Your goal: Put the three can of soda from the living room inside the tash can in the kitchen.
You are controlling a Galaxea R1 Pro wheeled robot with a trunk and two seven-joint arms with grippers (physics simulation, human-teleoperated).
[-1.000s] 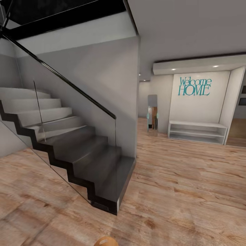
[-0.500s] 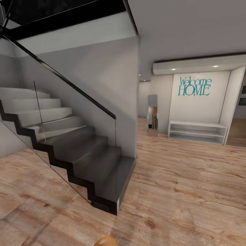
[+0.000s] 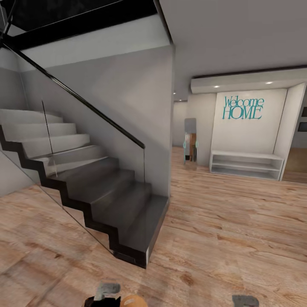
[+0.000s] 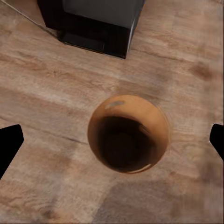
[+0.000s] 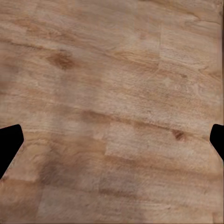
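The tash can, a small round copper-brown bin with a dark inside, stands upright on the wood plank floor. Its rim peeks in at the lower edge of the head view. My left gripper hangs above it, open, its black fingertips spread wide and clear of the bin. A grey part of that left gripper rises into the head view beside the bin. My right gripper is open over bare floor, and a part of it appears low on the right. The cans of soda are out of view.
A dark staircase with a glass rail climbs to the left; its lowest step lies close ahead of the bin. A grey wall backs the stairs. A hallway with a white low shelf and a "Welcome HOME" sign opens ahead right.
Grey parts of both grippers have risen into the bottom edge of the head view. The bin and the room have not shifted.
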